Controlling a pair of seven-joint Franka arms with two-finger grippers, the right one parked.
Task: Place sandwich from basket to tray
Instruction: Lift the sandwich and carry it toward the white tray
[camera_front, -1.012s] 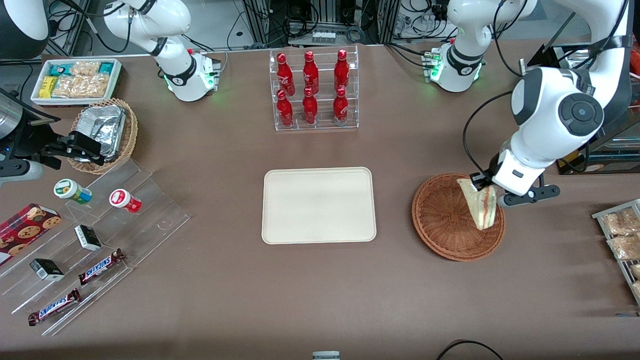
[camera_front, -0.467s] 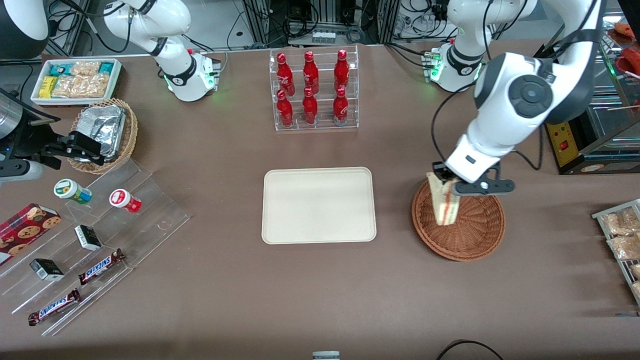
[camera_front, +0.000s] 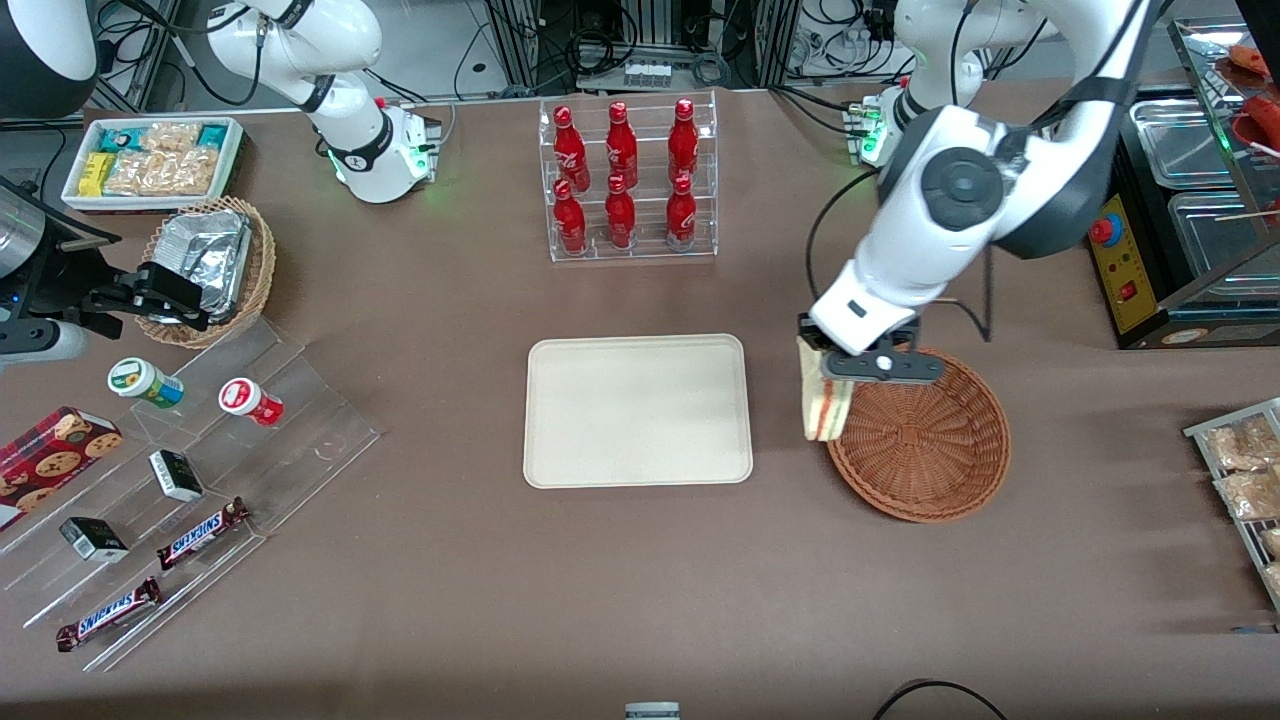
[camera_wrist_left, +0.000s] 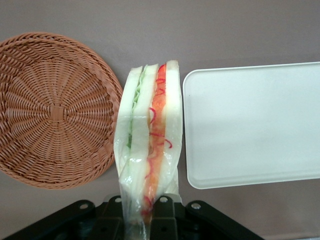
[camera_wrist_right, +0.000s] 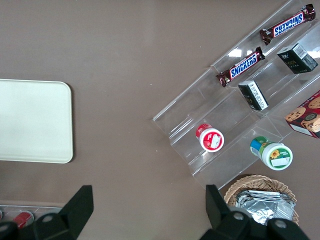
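The gripper (camera_front: 822, 352) is held above the table (camera_front: 640, 580), over the strip between the basket (camera_front: 930, 470) and the tray (camera_front: 560, 420), and is clamped on the sandwich (camera_front: 824, 405). The sandwich is gripped at its upper end and hangs below the gripper, clear of the table, with its striped cut edge facing the front camera. In the wrist view the sandwich (camera_wrist_left: 148, 145) is seen pinched between the fingers, its lower end over the gap between basket (camera_wrist_left: 55, 110) and tray (camera_wrist_left: 250, 125). The basket lies just beside the gripper toward the working arm's end of the table; nothing is seen in it. The tray lies just beside the gripper toward the parked arm's end, its surface bare.
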